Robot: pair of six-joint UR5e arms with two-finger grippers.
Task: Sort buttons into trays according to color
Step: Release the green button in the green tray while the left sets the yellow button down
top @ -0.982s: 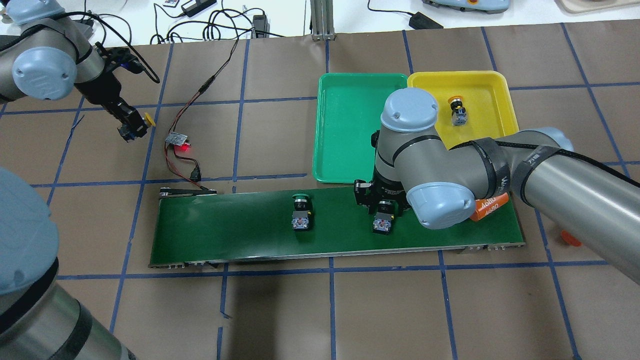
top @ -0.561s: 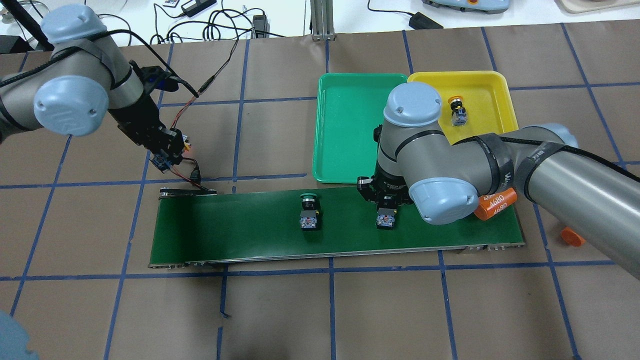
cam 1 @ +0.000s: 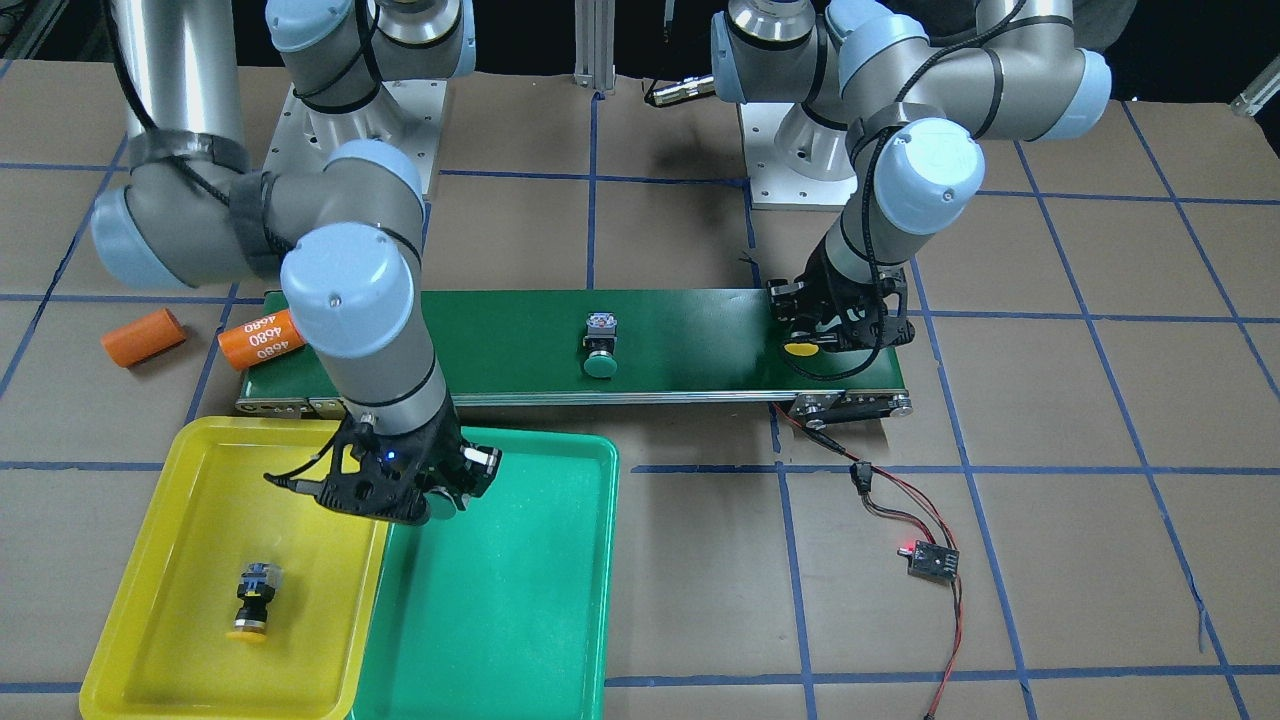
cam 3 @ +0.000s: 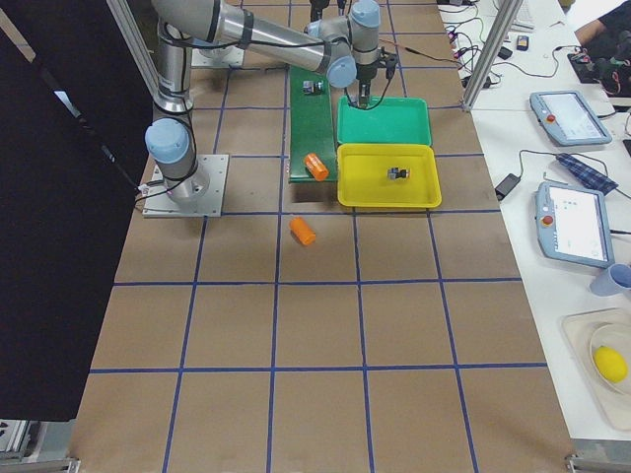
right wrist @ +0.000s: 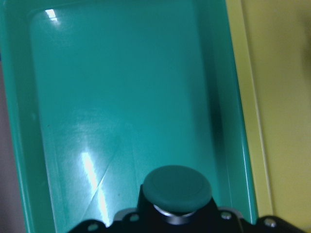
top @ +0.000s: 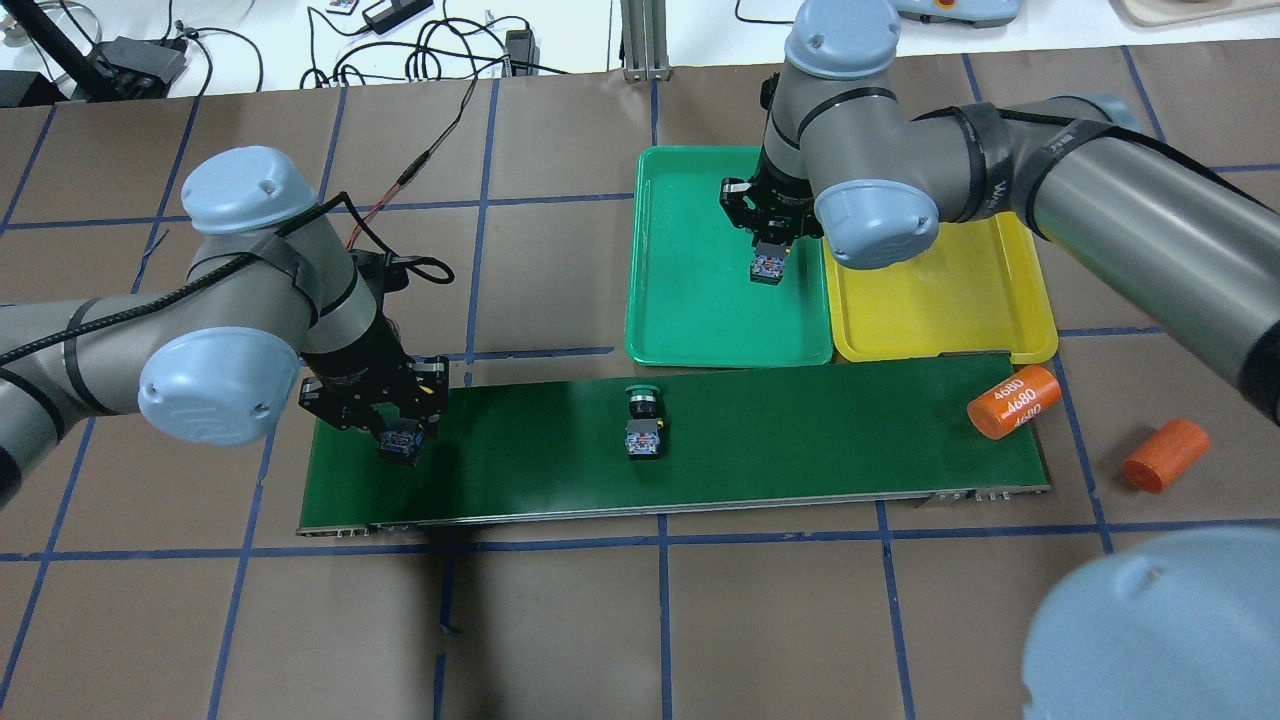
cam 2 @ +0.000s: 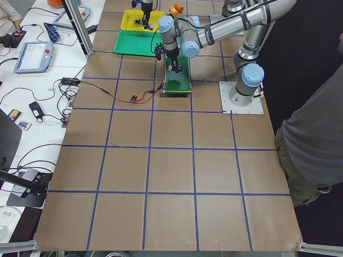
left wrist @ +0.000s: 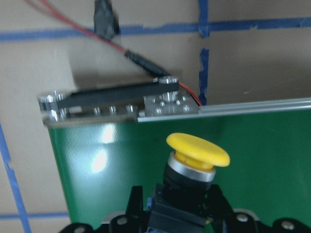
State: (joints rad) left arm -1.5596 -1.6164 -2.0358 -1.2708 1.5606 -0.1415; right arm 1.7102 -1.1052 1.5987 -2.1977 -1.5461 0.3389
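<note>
Spanning the brown-papered tabletop (top: 560,620), a conveyor belt (top: 800,450) carries one green button (top: 641,425), while the down-pointing left claw (top: 400,440) pinches a yellow button (left wrist: 197,154) over its end and the right claw (top: 768,262) pinches a second green button (right wrist: 177,187) above the green tray (top: 690,320).

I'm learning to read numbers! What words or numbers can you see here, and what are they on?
"4680", printed twice: on the orange cylinder at the conveyor belt's end.
White lettering on the black strap around the right arm: too blurred to read.
Other orange cylinder: no writing visible.
</note>
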